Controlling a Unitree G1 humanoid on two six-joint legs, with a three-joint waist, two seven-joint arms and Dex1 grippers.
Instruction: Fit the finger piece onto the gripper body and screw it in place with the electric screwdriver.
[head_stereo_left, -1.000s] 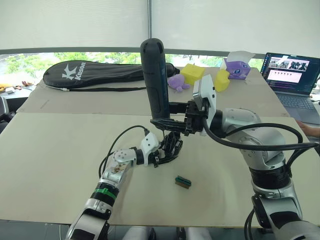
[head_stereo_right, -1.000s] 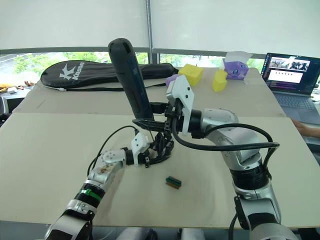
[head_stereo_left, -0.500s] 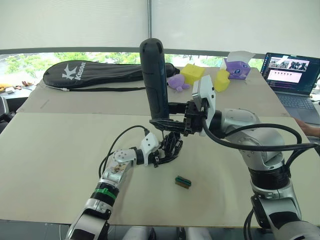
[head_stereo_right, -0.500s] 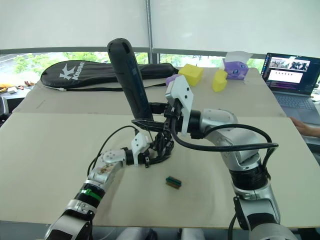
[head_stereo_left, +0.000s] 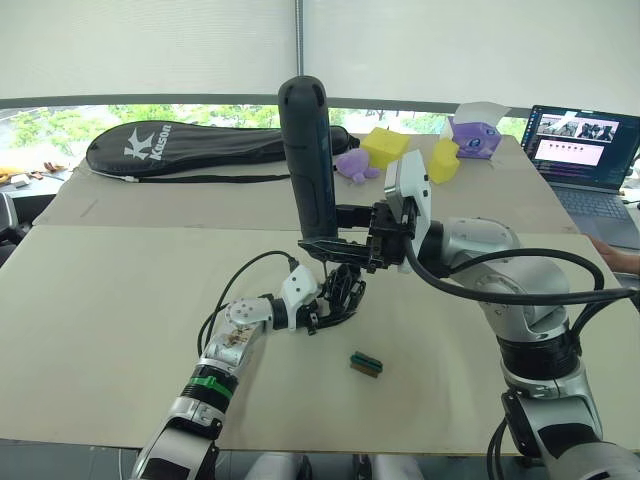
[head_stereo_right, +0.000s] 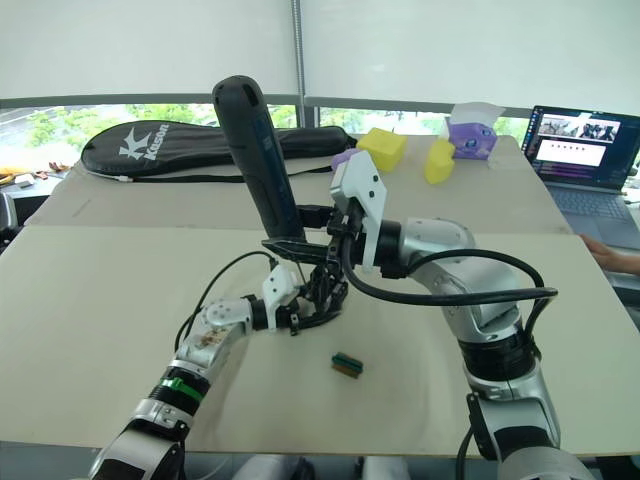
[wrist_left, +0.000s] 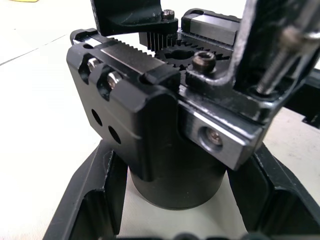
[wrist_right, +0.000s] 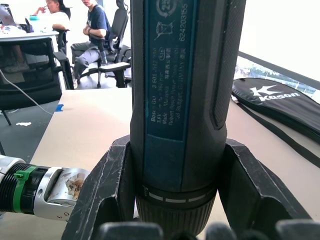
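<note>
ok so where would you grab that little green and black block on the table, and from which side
Take the green-and-black block across its two long sides, coming straight down from above. It lies flat on the table, low and narrow, so its short width fits between fingers. It sits apart from the gripper body, nearer the robot, so nothing crowds a top-down approach.

Daylight pours in from the windows (head_stereo_left: 150, 55) ahead of me, their blinds glowing white and nearly washed out. The table (head_stereo_left: 100, 300) is evenly bright, with soft, faint shadows under my arms. Against that backlight the electric screwdriver (head_stereo_left: 308, 160) reads as a dark shape. From my left wrist, the gripper body (wrist_left: 150, 130) is sharp at its middle, while the nearest edges blur. From my right wrist, the background stays fairly sharp.
</note>
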